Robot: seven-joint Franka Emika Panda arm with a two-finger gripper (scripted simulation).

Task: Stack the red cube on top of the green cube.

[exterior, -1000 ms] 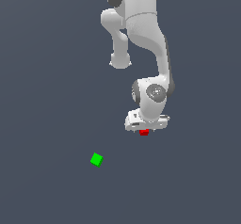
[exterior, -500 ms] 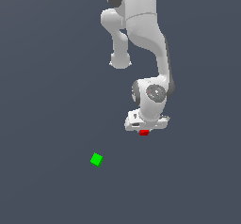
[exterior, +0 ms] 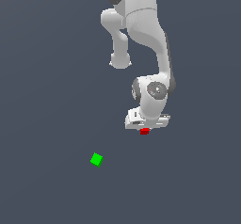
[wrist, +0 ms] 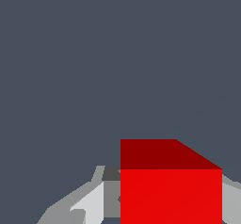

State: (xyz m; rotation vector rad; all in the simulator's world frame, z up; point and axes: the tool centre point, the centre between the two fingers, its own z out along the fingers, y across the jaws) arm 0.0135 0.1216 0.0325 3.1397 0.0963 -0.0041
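The red cube [exterior: 144, 131] shows just below the white hand of my gripper [exterior: 145, 128] in the exterior view, mostly hidden by it. In the wrist view the red cube [wrist: 170, 190] fills the space between the two grey fingers [wrist: 89, 204], which lie against both of its sides. The gripper [wrist: 170, 211] looks shut on it. The green cube [exterior: 96, 159] sits alone on the dark floor, well off to the exterior view's left and nearer the camera than the red cube. It does not show in the wrist view.
The white arm [exterior: 141, 35] rises from the gripper to the top of the exterior view. The dark grey floor [exterior: 47, 77] is flat and plain around both cubes.
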